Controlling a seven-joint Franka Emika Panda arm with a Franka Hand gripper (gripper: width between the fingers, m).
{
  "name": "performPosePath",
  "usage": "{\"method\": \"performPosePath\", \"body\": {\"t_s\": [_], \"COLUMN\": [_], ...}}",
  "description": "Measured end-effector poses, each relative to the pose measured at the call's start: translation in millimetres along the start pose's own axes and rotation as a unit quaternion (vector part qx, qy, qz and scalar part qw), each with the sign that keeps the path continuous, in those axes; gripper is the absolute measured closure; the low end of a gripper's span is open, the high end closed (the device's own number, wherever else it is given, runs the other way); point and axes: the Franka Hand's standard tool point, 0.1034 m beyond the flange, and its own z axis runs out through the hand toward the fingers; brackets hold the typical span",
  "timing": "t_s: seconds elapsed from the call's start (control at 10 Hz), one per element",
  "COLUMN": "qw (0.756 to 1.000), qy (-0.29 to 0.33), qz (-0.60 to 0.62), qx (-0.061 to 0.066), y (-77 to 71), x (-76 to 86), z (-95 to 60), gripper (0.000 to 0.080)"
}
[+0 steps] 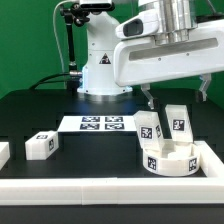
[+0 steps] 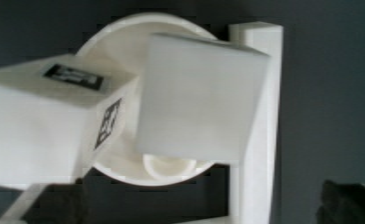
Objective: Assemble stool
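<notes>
**Light, stiff stool parts sit right under the spread pincer**

The pincer (image 1: 150, 102) is spread wide and pinches nothing. It hangs just above the round seat (image 1: 170, 164), which lies on the desk (image 1: 90, 172) in the corner of the white rails (image 1: 120, 188). Two upright legs (image 1: 177, 121) stand on the seat, as far as we can tell, directly beneath the pincer. A loose leg (image 1: 42, 146) lies well apart from it. We judge these plastic parts light, rigid and rather slick, not fragile. We would grip a leg across two flat opposite faces.
</notes>
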Motion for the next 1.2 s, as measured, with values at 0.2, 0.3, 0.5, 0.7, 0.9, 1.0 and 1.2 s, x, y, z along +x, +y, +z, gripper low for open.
{"method": "performPosePath", "body": {"t_s": [0.2, 0.3, 0.5, 0.7, 0.9, 1.0, 1.2], "qw": [0.993, 0.984, 0.977, 0.957, 0.954, 0.950, 0.935], "qy": [-0.008, -0.010, 0.013, 0.004, 0.004, -0.003, -0.013], "qz": [-0.120, -0.177, -0.213, -0.288, -0.299, -0.311, -0.353], "qx": [-0.003, -0.009, -0.022, -0.029, -0.027, -0.024, -0.018], "y": [-1.2, -3.3, -5.0, 0.7, -4.0, -7.9, -14.7], "x": [-3.8, -3.9, -10.3, -11.1, -19.3, -24.4, -28.6], "z": [-0.8, -1.2, -1.6, -1.0, -8.4, -9.4, -0.1], "gripper": [0.0151, 0.0151, 0.0151, 0.0151, 0.0151, 0.0151, 0.0151]}}
